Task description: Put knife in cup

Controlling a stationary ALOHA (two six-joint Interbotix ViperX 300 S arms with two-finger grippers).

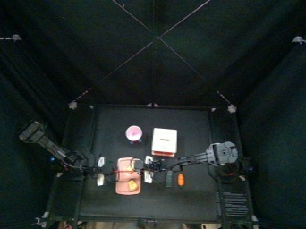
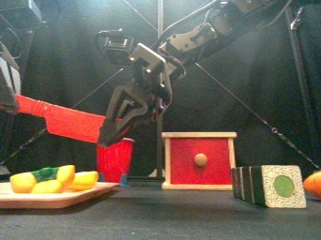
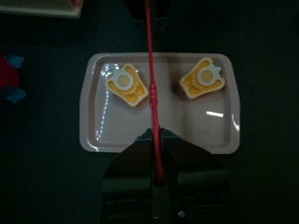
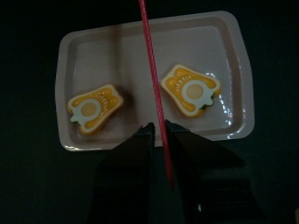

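1 knife [image 2: 56, 117] | L pincer [image 3: 155, 140] clamped on it | R pincer [image 4: 162, 133] can't tell | broadside front, edge-on wrists

Robot lab test pen, not a home: black curtains [image 1: 72, 54] wall in a small black table [image 1: 114, 121] on all sides, with two black robot arms reaching over it. On the table sit toy props only: a white-and-red box [image 2: 198, 159], a red cup, a patterned block, an orange carrot and a tray [image 2: 56, 194] of plastic food pieces.
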